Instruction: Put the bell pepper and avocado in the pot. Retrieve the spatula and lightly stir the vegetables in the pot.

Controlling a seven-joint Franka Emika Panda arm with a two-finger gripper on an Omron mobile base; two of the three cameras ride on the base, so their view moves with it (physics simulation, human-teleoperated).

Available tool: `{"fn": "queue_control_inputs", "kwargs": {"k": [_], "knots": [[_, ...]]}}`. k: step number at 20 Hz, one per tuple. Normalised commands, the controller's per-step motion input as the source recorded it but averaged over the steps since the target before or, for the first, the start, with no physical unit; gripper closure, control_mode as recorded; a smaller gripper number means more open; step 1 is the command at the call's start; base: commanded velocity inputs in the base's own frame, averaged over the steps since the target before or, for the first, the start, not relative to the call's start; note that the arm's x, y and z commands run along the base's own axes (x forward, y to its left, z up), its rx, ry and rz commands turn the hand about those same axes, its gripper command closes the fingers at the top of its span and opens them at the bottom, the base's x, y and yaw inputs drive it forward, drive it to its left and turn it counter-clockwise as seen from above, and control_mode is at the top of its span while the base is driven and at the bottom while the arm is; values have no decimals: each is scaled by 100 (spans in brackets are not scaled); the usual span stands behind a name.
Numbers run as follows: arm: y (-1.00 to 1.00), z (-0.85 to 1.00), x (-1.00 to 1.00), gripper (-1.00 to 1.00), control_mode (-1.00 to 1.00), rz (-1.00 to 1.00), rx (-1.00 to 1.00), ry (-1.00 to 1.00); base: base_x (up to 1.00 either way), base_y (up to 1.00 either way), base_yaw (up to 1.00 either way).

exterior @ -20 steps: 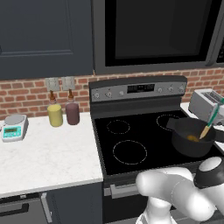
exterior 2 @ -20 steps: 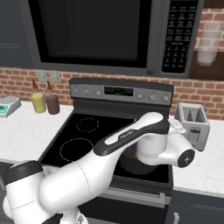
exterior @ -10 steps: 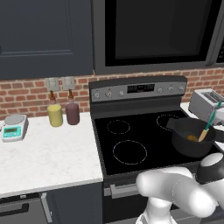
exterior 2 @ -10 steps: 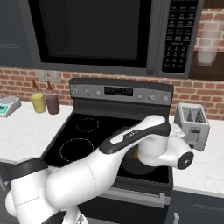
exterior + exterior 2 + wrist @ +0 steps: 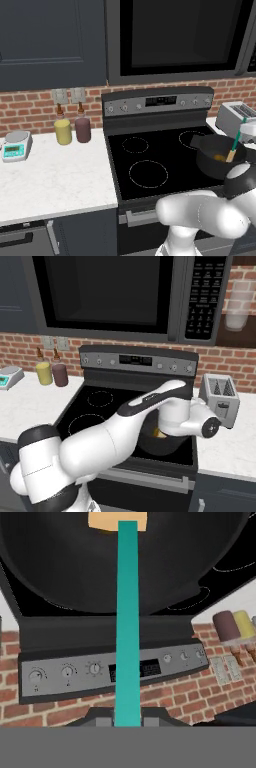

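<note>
— One spatula [image 5: 127,622], pinched at the near end of its teal handle between the nearly shut fingers [image 5: 102,718] of the gripper [image 5: 127,718].
— And the blade?
— Yellow-orange, down inside the pot [image 5: 60,567], against the dark inner surface at the top edge of the hand view. Seen from the left base view too: spatula [image 5: 234,148] tilted, handle up toward the right, blade low in the pot [image 5: 212,161].
— Where was the pot?
— On the stove [image 5: 150,165], right front area of the black cooktop, just left of the toaster [image 5: 235,116]. In the right base view, mostly hidden behind the arm, only a dark wall of the pot [image 5: 150,442] and a bit of orange showing under the wrist.
— Pepper and avocado?
— Could not tell. Only a small orange-brown patch beside the blade inside the pot in the left base view; too small to name.
— Anything else around?
— Two bottles on the white counter [image 5: 55,175] by the brick wall: a yellow bottle [image 5: 63,131] touching or just beside a maroon bottle [image 5: 82,129]. Farther left, a small scale [image 5: 16,145]. Above the stove, a microwave [image 5: 125,296].
</note>
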Motion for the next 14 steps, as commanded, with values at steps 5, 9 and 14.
{"fn": "queue_control_inputs", "kwargs": {"k": [5, 9, 14], "knots": [[0, -20, 20, 100, -100, 0, 0, 0, 0, 0, 0], [0, -22, 41, 100, -100, 0, 1, -1, 0, 0, 0], [0, -7, 39, 100, -100, 0, 1, -1, 0, 0, 0]]}}
